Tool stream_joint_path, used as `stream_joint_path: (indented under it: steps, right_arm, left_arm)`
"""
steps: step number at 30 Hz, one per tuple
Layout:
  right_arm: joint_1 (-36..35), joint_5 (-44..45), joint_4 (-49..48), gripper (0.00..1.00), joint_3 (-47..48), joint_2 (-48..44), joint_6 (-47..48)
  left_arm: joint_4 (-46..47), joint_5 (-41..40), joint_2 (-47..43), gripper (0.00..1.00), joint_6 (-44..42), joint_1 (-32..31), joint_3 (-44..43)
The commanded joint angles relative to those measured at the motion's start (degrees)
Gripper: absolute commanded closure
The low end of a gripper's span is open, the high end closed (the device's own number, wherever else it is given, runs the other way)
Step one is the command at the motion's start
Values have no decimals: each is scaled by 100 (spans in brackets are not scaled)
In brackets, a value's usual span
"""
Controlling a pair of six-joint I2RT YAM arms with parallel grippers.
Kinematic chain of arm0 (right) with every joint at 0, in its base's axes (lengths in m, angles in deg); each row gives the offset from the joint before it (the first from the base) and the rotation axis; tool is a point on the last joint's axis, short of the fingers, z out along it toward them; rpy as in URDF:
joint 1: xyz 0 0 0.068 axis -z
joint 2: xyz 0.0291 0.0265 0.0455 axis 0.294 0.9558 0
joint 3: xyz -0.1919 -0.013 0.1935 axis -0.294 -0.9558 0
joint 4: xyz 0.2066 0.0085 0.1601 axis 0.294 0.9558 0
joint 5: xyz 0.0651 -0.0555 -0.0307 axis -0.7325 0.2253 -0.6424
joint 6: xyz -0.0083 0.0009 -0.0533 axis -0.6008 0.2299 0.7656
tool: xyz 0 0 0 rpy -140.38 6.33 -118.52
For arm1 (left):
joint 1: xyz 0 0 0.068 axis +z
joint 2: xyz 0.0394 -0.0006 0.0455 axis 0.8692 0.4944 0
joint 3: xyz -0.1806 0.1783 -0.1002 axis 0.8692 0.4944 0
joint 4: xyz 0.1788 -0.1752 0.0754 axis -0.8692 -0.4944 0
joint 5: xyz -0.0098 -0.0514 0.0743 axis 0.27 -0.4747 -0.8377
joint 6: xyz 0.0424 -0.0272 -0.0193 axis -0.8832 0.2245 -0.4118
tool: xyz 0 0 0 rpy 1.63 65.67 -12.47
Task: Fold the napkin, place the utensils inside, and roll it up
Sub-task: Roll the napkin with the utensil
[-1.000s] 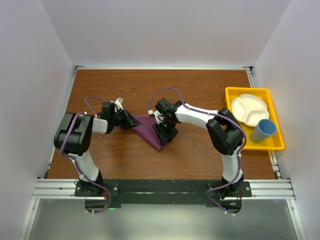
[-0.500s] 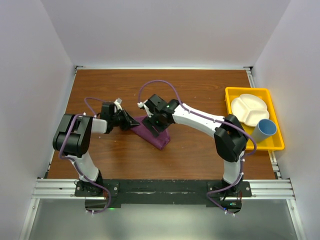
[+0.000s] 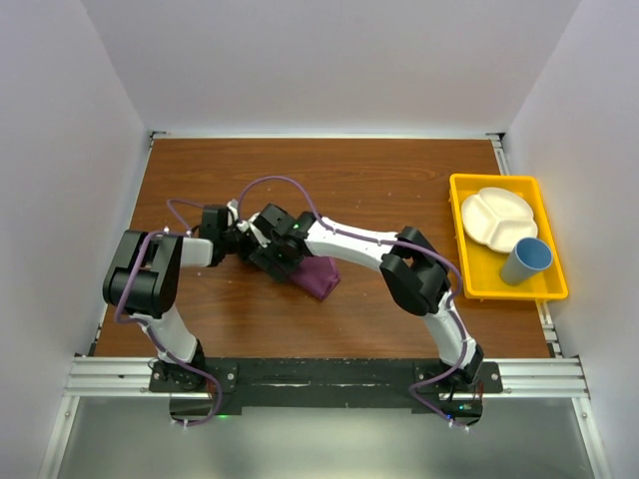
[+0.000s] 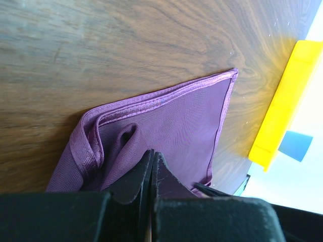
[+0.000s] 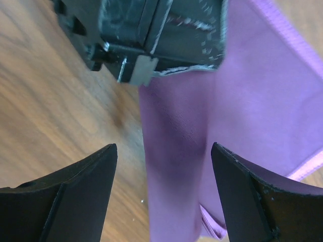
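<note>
Now, napkin [image 4: 176,126] pinched in closed left gripper [image 4: 151,164], beneath wide-open right gripper [image 5: 162,154].

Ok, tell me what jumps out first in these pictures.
Both arms crowd together over the plum napkin left of centre: the left gripper is pinched shut on it, the right gripper hangs open astride it. At the right edge sits a yellow tray holding a white divided plate and a blue cup.

I see a yellow tray [image 3: 479,276] on the wooden table [image 3: 399,170], well to the right of the right gripper [image 5: 164,151]; it holds a white divided plate [image 3: 497,218] and a blue cup [image 3: 526,261].
</note>
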Motion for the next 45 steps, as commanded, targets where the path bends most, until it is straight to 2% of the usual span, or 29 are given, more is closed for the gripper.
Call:
stream_joint_path:
  steps: [1,5,9,10,12,13,14,16,17,18,19,20,23,25,26,30,34,40,45]
  right_arm:
    - [-16,183,-354,24,-202,-127,127]
    - [-24,410,-469,32,-510,-109,75]
    - [-16,446,-679,47,-931,-56,5]
    - [-16,438,-819,63,-1019,-65,-22]
    - [2,342,-961,77,-1265,-117,-92]
    - [46,262,-1031,88,-1310,-144,-110]
    - [81,88,-1040,91,-1345,-161,-136]
    - [221,-447,-1197,99,-1442,-231,-206]
    - [300,-703,-1251,100,-1486,-249,-241]
    - [475,-949,-1260,100,-1460,-223,-320]
    - [581,-1586,-1208,100,-1416,-101,-364]
    - [678,-1923,-1155,100,-1259,4,-434]
    - [1091,-3399,-1207,100,-1205,242,-689]
    - [1337,-3893,-1312,100,-1187,356,-891]
    - [1390,-4470,-1321,100,-1144,514,-962]
    - [1619,-5563,-1514,100,-959,883,-1523]
    - [1689,-6040,-2216,100,-1187,1034,-2016]
    - [1734,-6058,-2297,100,-1284,1104,-1991]
    - [1734,-5917,-2323,100,-1258,1060,-1982]
  left_arm:
    - [-677,-381,43,100,0,30,167]
    - [-686,-372,43,100,70,39,150]
    - [-695,-363,-27,100,167,48,150]
    - [-712,-363,-62,100,175,74,141]
    - [-800,-406,-254,96,106,118,97]
    - [-844,-520,-352,93,44,161,71]
    - [-1018,-617,-579,85,-26,179,-25]
    - [-1352,-880,-843,74,-342,223,-140]
    - [-1380,-951,-1088,63,-447,232,-262]
    - [-1641,-1030,-1221,58,-640,232,-307]
    - [-1748,-1170,-1344,54,-738,232,-342]
    - [-1949,-1250,-1589,42,-808,232,-386]
    - [-2336,-1514,-2029,36,-1028,232,-343]
    - [-2522,-1654,-2224,34,-1064,224,-272]
    - [-2636,-1646,-2416,32,-1055,223,-150]
    - [-2707,-1444,-2620,26,-635,197,193]
    - [-2287,-1050,-2462,23,7,145,422]
    - [-2110,-1215,-1681,22,439,-84,-34]
    - [-2443,-1496,-1109,29,694,-216,-307]
